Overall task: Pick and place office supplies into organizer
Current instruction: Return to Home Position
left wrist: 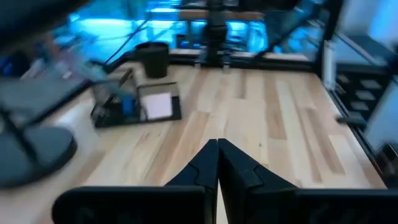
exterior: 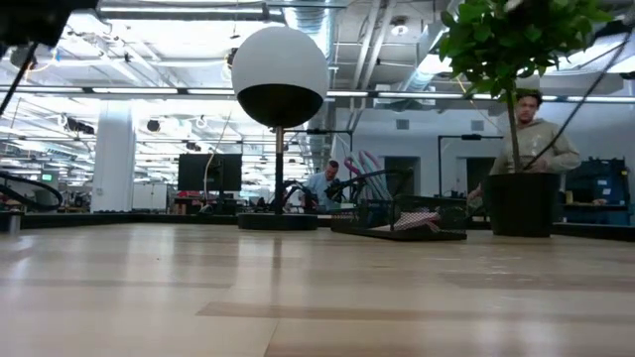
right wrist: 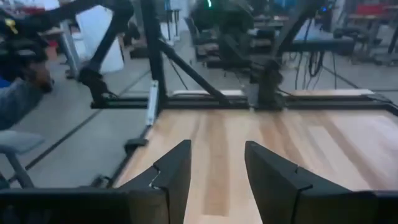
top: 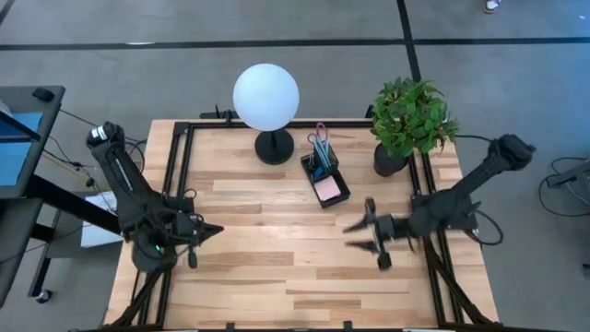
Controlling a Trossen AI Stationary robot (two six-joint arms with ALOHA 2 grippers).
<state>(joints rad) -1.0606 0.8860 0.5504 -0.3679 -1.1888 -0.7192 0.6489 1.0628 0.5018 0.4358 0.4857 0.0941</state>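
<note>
Pink sticky-note pad (top: 329, 190) lies in organizer (top: 313, 189) tray, just beside lamp base (top: 274, 148). Light, floppy stack; I'd pinch opposite edges. Grippers empty: left gripper (left wrist: 217, 146) pressed together, right gripper (right wrist: 217, 149) spread.

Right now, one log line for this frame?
left gripper shut, left side | right gripper open, empty, right side | pink sticky-note pad in organizer tray | scissors in cup

Industrial lab: exposed ceiling ducts (exterior: 349, 45), monitors (exterior: 210, 171).

Bright, even overhead light, glaring ceiling strips (exterior: 179, 12), soft faint shadows
</note>
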